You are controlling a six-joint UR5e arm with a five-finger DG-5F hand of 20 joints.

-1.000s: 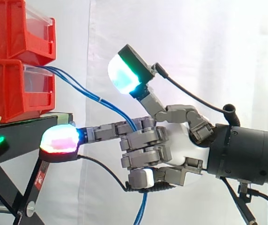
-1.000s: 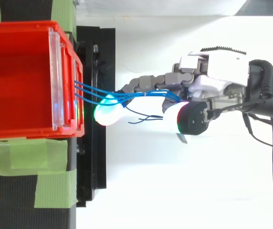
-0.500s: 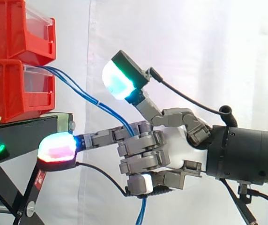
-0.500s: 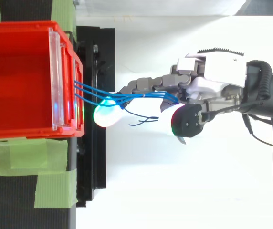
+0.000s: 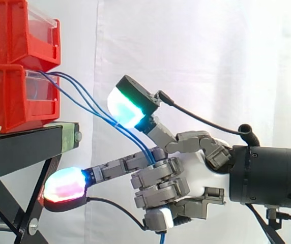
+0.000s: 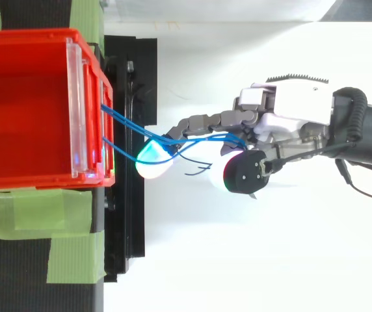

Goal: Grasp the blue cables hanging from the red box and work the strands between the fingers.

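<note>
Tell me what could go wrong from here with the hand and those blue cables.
The blue cables run nearly straight from the red box down into the curled hand; more pull might drag the strands out or shift the box.
Some loose strand ends stick out beside the thumb and could slip free.
The outstretched finger's pad sits close to the black stand and might strike it.
</note>
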